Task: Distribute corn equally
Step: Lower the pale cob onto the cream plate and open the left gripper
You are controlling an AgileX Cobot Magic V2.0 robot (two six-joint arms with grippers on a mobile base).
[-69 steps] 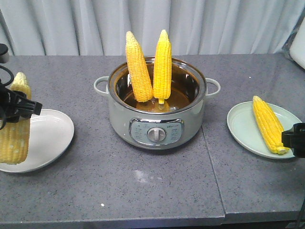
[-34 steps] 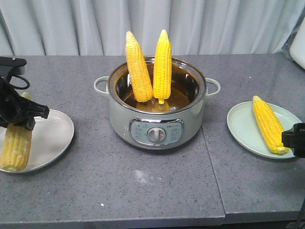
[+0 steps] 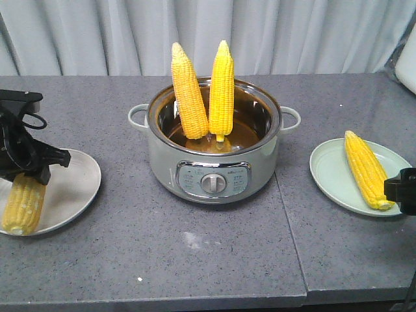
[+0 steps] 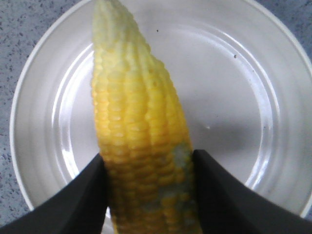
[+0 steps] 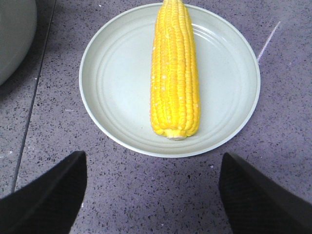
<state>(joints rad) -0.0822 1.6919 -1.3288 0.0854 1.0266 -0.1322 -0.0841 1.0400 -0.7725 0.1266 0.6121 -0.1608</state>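
Corn, four cobs. In the pot [image 3: 162, 162], mid-worktop [image 3: 195, 260]: two upright, the orange cob [image 3: 189, 91] and the lemon cob [image 3: 221, 89], not yet dealt out. Right of the pot: one lying cob [image 3: 367, 169] on the green plate [image 3: 328, 172], delivered. Left of the pot: one held cob [image 4: 131, 112], pinched by your left end effector [image 4: 148, 183] over the white plate [image 3: 71, 185], unreleased. Your right end effector [image 5: 152, 192]: spread, empty, beside the green plate. Plates, two. Judged roughly halfway: the pot's two go one per plate.
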